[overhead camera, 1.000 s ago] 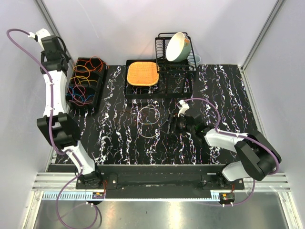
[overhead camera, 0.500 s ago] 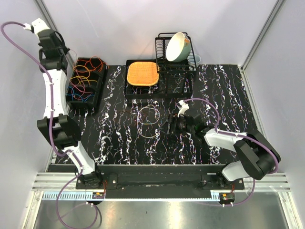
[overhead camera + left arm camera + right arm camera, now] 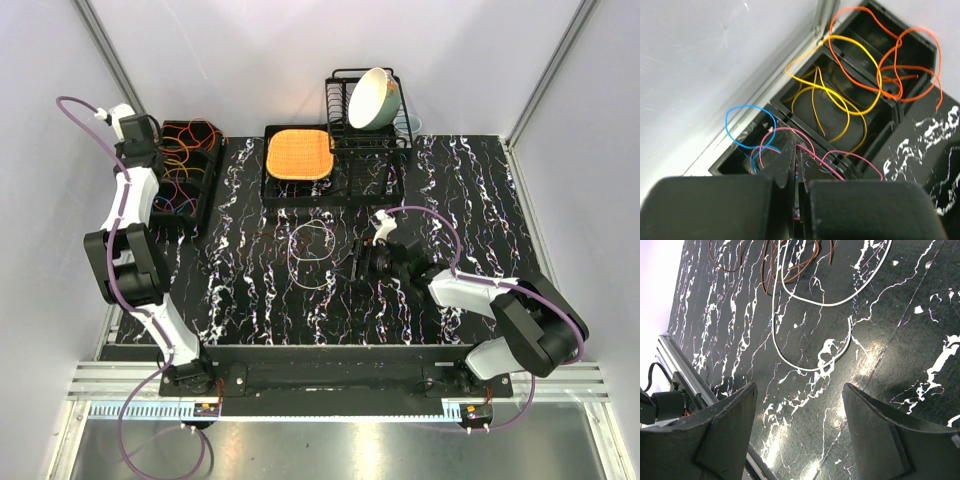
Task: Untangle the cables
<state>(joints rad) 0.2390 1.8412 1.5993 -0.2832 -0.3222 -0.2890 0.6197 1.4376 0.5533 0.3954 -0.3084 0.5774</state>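
The job was judged to be only just begun. Some cables [image 3: 826, 304] were seen lying on the table [image 3: 480, 200], and at least two loops were counted there. Most were left heaped in the black bin [image 3: 205, 205], where four colours were counted: orange, yellow, pink and blue. The left gripper [image 3: 795, 152] was pinched together beside a pink cable [image 3: 782, 129]; whether it was gripped could not be told. The right gripper [image 3: 800, 440] was spread wide, with nothing held.
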